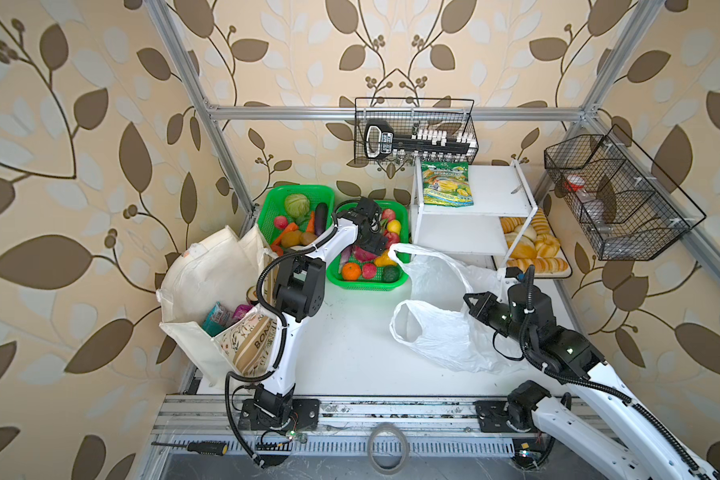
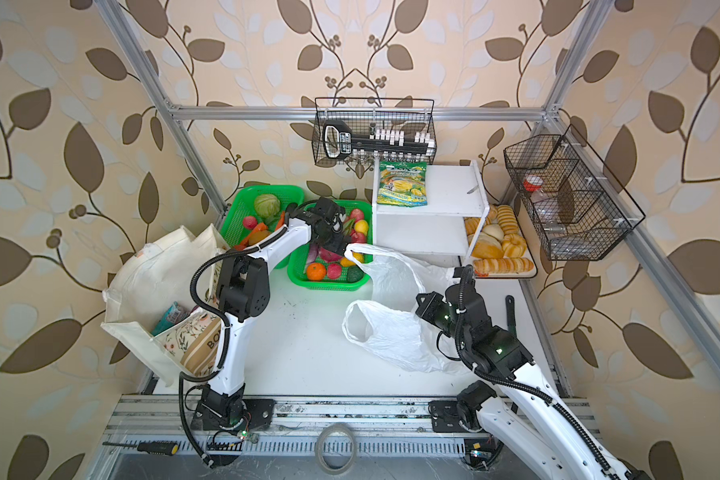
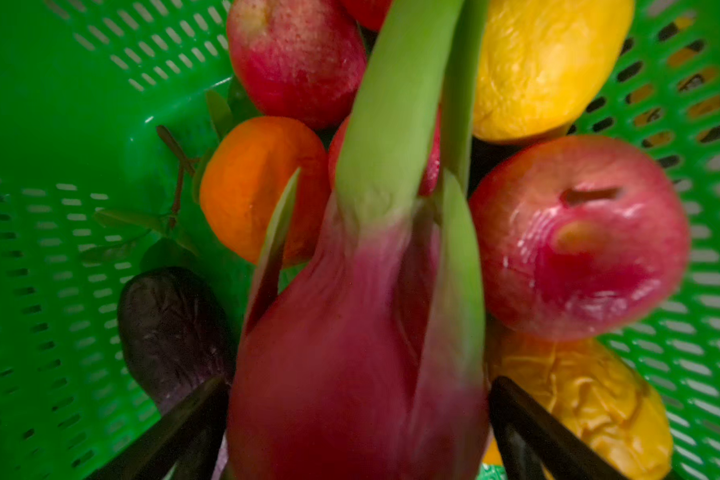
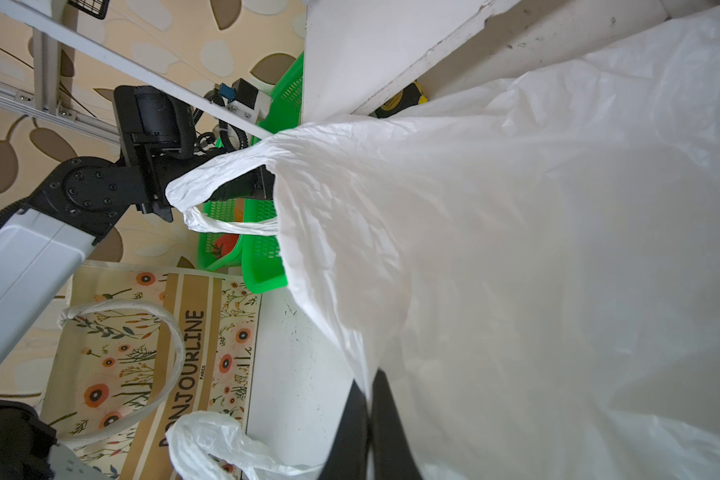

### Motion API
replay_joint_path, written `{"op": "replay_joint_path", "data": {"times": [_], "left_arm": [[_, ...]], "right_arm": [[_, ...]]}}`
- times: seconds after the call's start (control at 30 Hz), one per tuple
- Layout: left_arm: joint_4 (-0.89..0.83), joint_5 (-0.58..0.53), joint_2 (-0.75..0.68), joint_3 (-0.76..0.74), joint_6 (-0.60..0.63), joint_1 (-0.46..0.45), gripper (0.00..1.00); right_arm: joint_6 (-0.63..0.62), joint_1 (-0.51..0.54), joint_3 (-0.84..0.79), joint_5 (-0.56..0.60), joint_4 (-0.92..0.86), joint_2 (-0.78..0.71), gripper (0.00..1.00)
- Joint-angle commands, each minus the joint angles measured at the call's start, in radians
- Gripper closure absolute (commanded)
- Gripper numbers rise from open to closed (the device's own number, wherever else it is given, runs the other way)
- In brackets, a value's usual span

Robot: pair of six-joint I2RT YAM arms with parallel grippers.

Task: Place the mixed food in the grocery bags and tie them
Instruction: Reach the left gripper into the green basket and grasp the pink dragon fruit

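Two bags are open here. Largest is the cream tote [image 1: 200,274], which stands well apart from both pairs of jaws, beside the left arm.

Next comes the white plastic bag [image 1: 445,336]. The right gripper [image 4: 368,415] has its jaws pressed together on a fold of the film at the bag's mouth, as the right wrist view shows. One loop handle [image 1: 400,249] stretches from there to the edge of the green basket and hangs free.

The green basket [image 1: 366,284] is directly under the left jaws. These jaws stand wide apart, and the pink dragon fruit [image 3: 350,353] lies between them, inside the basket. The left wrist view is blurred, so I cannot tell if the fingers touch the fruit.

The blue snack pouch [image 1: 217,318] and the purple packet [image 1: 242,311] are inside the tote, far from both pairs of jaws.

The red apple [image 3: 578,237] lies in the basket just ahead of one left finger, against the dragon fruit. The yellow-orange pear-shaped fruit [image 3: 582,399] lies just outside that same finger.
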Motion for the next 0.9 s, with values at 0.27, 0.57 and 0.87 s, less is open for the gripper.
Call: {"op": "replay_joint_path", "data": {"times": [0.27, 0.57, 0.87], "left_arm": [[-0.096, 0.01, -0.118, 0.024, 0.009, -0.002, 0.25], [-0.041, 0.07, -0.499, -0.197, -0.18, 0.0, 0.26], [0.042, 0.193, -0.903, -0.639, -0.359, 0.0, 0.26]], "right_arm": [[0.032, -0.005, 0.006, -0.015, 0.024, -0.03, 1.0], [0.072, -0.016, -0.016, -0.044, 0.087, -0.02, 1.0], [0.105, -0.032, -0.024, -0.057, 0.124, -0.025, 1.0]]}}
